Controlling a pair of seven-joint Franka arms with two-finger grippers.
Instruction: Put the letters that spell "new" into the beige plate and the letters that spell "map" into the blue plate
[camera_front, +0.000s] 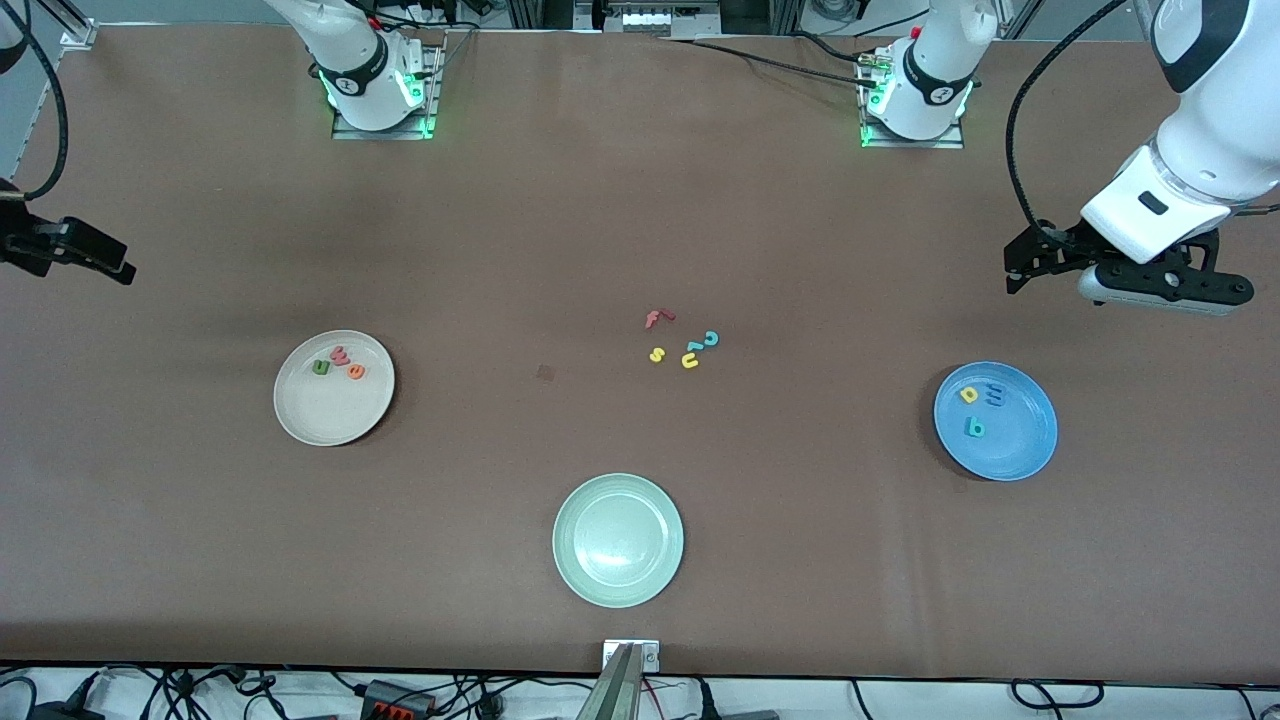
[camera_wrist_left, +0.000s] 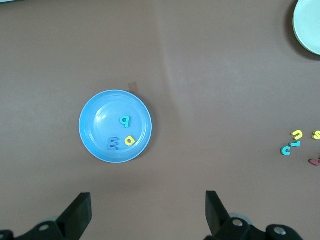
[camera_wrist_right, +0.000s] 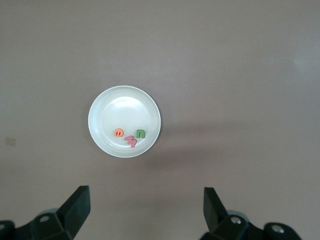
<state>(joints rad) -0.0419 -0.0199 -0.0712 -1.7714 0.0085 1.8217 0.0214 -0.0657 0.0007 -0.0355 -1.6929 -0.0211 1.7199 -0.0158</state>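
Note:
The beige plate (camera_front: 322, 417) (camera_wrist_right: 115, 107) holds the green "n" (camera_front: 320, 367) (camera_wrist_right: 141, 133), the pinkish "w" (camera_front: 340, 355) (camera_wrist_right: 131, 141) and the orange "e" (camera_front: 356, 372) (camera_wrist_right: 118, 133). In the blue plate (camera_front: 1022, 447) (camera_wrist_left: 96, 125) lie the yellow "a" (camera_front: 968, 394) (camera_wrist_left: 130, 140), the blue "m" (camera_front: 995, 396) (camera_wrist_left: 113, 144) and the teal "p" (camera_front: 973, 428) (camera_wrist_left: 124, 120). My left gripper (camera_front: 1035, 260) (camera_wrist_left: 148, 200) hangs open and empty high over bare table beside the blue plate. My right gripper (camera_front: 70, 250) (camera_wrist_right: 146, 195) is open and empty, high over the right arm's end of the table.
Loose letters lie mid-table: a red "f" (camera_front: 658, 318), a yellow "s" (camera_front: 657, 354), a yellow "u" (camera_front: 690, 360) and a teal "c" (camera_front: 710, 339). A pale green plate (camera_front: 618, 540) sits nearer to the front camera than they do.

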